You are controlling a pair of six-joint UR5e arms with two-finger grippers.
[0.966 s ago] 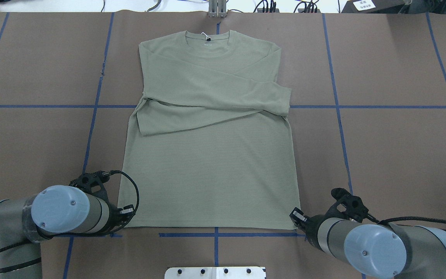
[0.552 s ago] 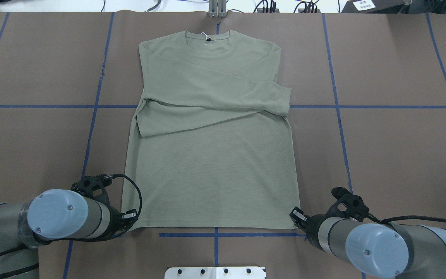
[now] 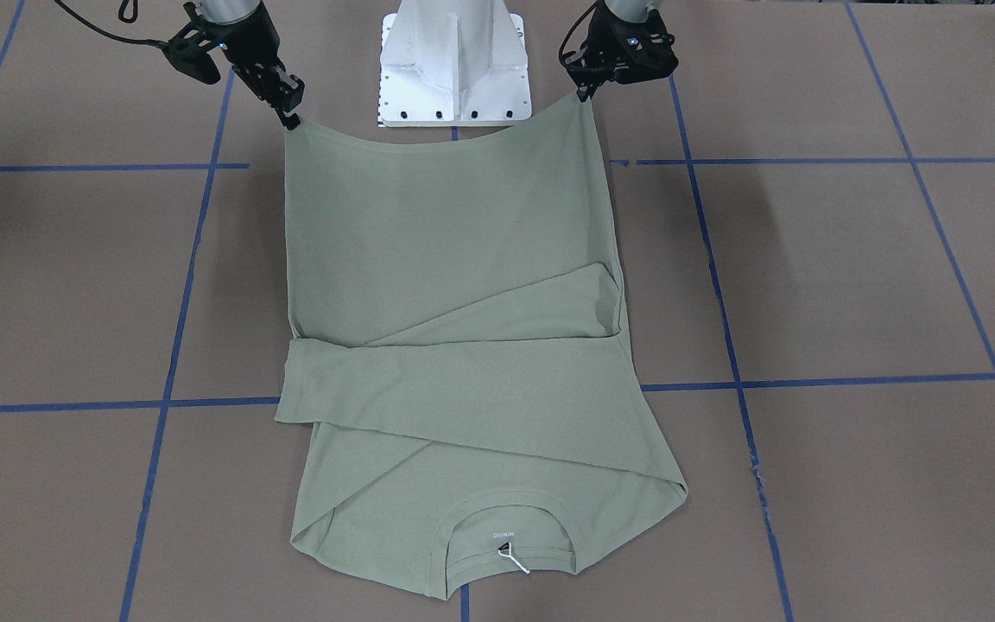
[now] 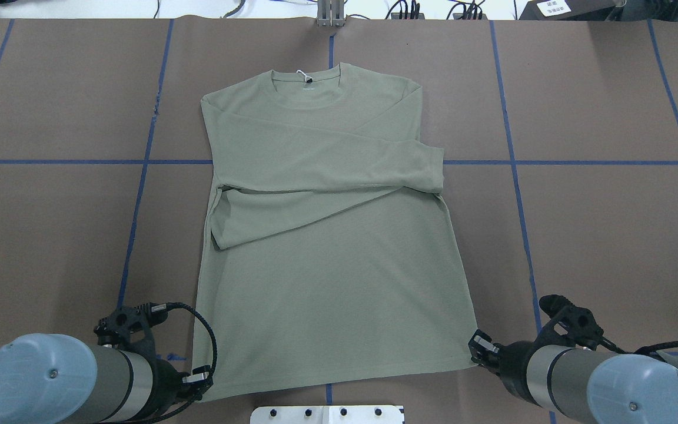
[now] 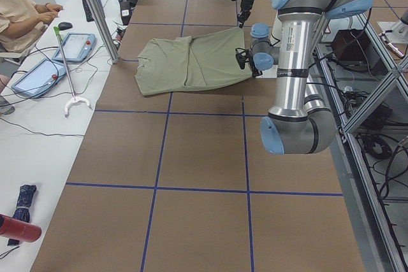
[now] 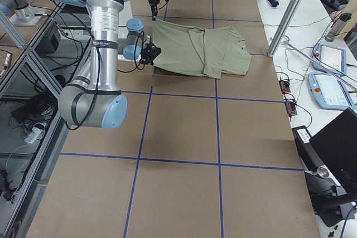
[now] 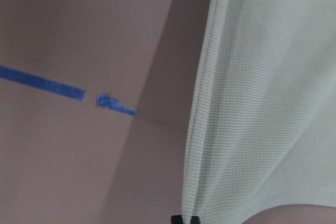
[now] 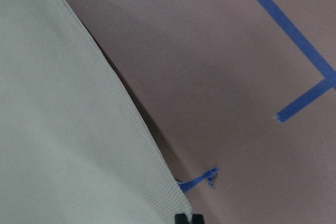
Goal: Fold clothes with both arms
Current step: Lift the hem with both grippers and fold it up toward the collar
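The sage-green shirt [image 4: 327, 265] lies on the brown table, collar at the far side, both sleeves folded across its chest. Its near hem is lifted off the table. My left gripper [image 4: 198, 377] is shut on the hem's left corner. My right gripper [image 4: 477, 347] is shut on the hem's right corner. In the front view the left gripper [image 3: 586, 91] and right gripper [image 3: 290, 117] hold the hem stretched just in front of the pedestal. The white neck label and tag string [image 3: 510, 553] show at the collar. The wrist views show shirt cloth [image 7: 262, 103] [image 8: 68, 129] hanging from the fingers.
The white pedestal base [image 3: 454, 60] stands just behind the lifted hem. Blue tape lines [image 4: 515, 162] cross the brown table. A metal post [image 4: 330, 15] stands at the far edge. An operator [image 5: 19, 11] sits with tablets beyond the far side.
Both grippers have pulled back toward the pedestal with the hem corners in them. The whole shirt has slid toward the robot; its collar has left the far edge.
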